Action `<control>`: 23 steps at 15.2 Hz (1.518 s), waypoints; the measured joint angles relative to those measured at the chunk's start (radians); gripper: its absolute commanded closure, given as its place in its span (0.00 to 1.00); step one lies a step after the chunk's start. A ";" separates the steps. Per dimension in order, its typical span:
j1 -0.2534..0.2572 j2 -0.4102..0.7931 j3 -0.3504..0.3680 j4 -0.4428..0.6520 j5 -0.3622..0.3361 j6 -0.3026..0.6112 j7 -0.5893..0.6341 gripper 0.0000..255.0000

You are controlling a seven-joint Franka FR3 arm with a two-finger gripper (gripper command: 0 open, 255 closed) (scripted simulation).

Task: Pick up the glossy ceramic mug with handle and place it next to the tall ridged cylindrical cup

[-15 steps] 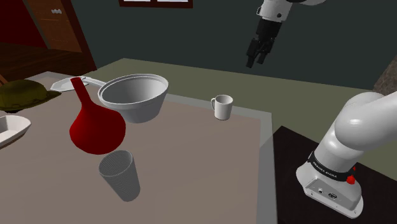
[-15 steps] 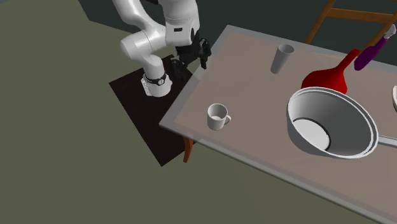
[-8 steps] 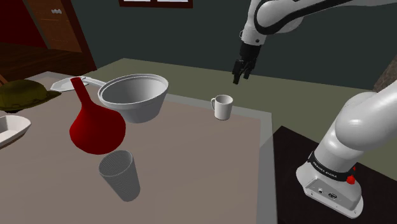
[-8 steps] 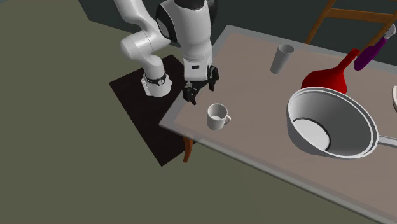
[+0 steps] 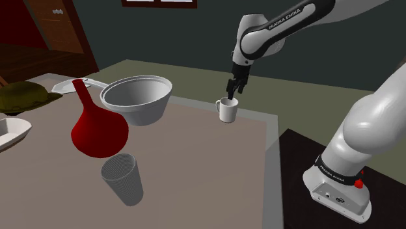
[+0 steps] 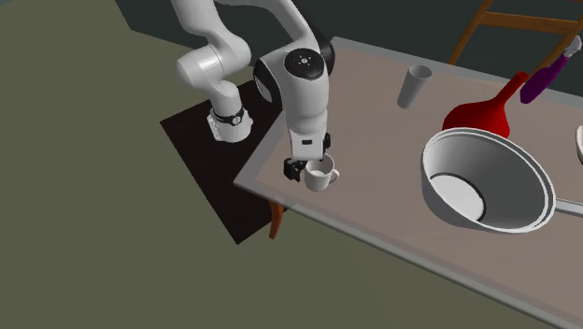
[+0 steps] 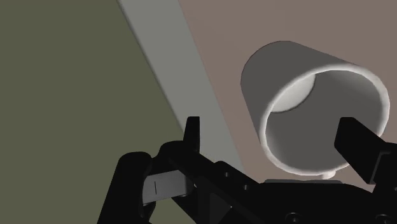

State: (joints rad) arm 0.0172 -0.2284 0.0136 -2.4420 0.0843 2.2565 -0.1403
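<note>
The white mug (image 5: pixel 228 112) (image 6: pixel 320 178) stands upright on the table (image 5: pixel 215 169) (image 6: pixel 374 121), close to the table's edge and corner. In the shoulder view its handle points toward that view's left. The black gripper (image 5: pixel 232 94) (image 6: pixel 304 170) hangs straight above the mug with its fingertips down at the level of the rim. In the wrist view the gripper (image 7: pixel 273 127) has its fingers spread wide, with the mug's near wall and part of its round opening between them. One finger (image 7: pixel 191 133) stands clear of the mug's outer wall, over the grey border of the table (image 7: pixel 222 38). The other finger (image 7: pixel 359 143) overlaps the far side of the rim, and whether it touches the mug there cannot be told. Nothing is clasped: the mug rests on the table with one open finger outside it and the other over its opening. On the mug's left in the shoulder view, near but apart from it, sits a large grey bowl (image 5: pixel 140 110) (image 6: pixel 537 182). Further from the mug than the bowl lies a red flask (image 5: pixel 97 130) (image 6: pixel 476 114) with a long neck. The tall ridged grey cup (image 5: pixel 122 179) (image 6: pixel 415 86) stands well apart from the mug, beside the flask.
</note>
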 measured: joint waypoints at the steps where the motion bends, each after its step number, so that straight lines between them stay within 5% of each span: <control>1: 0.001 0.015 0.002 -0.005 0.001 0.020 0.000 0.00; 13: 0.006 0.085 0.006 -0.036 0.007 0.120 -0.003 0.00; 14: 0.006 0.085 0.006 -0.036 0.007 0.120 -0.004 1.00; 23: 0.006 0.085 0.006 -0.036 0.007 0.120 -0.004 1.00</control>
State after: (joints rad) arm 0.0233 -0.1432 0.0196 -2.4777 0.0917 2.3763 -0.1439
